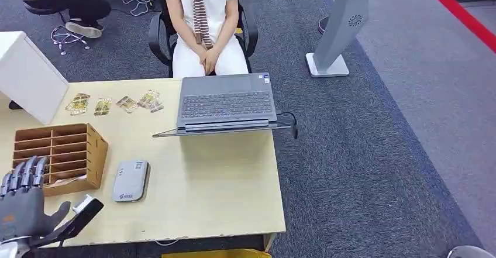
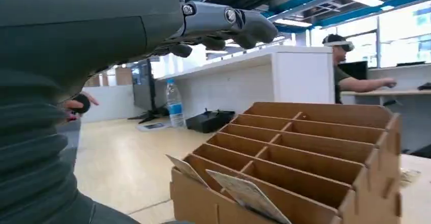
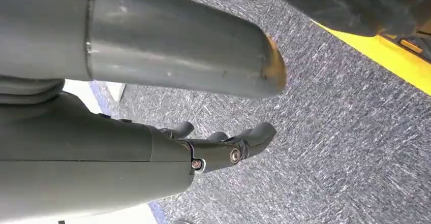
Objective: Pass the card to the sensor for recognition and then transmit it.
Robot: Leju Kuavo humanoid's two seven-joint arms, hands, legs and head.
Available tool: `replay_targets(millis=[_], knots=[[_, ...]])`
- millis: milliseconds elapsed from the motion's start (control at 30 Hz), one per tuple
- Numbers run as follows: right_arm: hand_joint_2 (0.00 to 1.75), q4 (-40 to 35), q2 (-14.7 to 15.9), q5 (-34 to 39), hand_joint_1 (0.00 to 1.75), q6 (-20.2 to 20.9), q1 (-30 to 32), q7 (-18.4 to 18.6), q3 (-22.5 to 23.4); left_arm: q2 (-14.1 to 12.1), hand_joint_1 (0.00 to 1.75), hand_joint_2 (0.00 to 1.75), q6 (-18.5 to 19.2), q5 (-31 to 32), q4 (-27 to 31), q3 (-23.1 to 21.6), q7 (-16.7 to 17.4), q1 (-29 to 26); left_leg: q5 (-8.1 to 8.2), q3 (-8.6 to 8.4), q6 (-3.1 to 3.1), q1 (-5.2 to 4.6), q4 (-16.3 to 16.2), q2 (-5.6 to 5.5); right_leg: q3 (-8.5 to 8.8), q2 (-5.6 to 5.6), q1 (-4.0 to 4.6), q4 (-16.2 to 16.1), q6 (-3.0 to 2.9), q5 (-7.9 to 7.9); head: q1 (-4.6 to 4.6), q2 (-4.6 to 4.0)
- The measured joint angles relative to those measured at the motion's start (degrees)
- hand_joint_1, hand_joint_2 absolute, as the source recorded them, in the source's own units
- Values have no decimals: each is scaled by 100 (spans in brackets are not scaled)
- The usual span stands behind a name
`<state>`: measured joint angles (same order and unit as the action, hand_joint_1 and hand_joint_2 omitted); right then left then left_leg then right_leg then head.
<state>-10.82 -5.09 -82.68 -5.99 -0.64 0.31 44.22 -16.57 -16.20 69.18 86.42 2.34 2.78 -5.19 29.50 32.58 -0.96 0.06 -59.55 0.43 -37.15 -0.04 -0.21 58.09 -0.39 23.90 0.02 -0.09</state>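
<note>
Left hand [image 1: 23,202] hides part of the wooden organizer [image 1: 82,147].

No text can be read. The grey sensor [image 1: 131,181] carries a small logo and a label, both too blurred to make out. The laptop [image 1: 226,101] has a small blue sticker at one corner, illegible. The cards [image 1: 114,103] show printed pictures only.
</note>
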Motion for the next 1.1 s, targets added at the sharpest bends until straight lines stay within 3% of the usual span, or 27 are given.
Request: replay_targets(millis=[300, 667, 1100], knots=[[0, 0, 20, -101, 0, 24, -12, -2, 0, -9, 0, 175, 33, -20, -627, 221, -44, 403, -1, 0, -1, 0, 0, -2, 0, -1, 0, 0, 0, 0, 0, 0], [0, 0, 42, -193, 0, 81, -38, -57, -2, -48, 0, 175, 430, 216, -1420, 225, 54, 1101, -1, -1, -1, 0, -1, -3, 0, -1, 0, 0, 1, -2, -2, 0], [0, 0, 42, -203, 0, 85, -66, -57, -4, 31, 0, 175, 492, 326, -1869, 94, 87, 1429, -1, -3, -2, -1, -2, 0, 0, 1, 0, 0, 1, -2, -2, 0]])
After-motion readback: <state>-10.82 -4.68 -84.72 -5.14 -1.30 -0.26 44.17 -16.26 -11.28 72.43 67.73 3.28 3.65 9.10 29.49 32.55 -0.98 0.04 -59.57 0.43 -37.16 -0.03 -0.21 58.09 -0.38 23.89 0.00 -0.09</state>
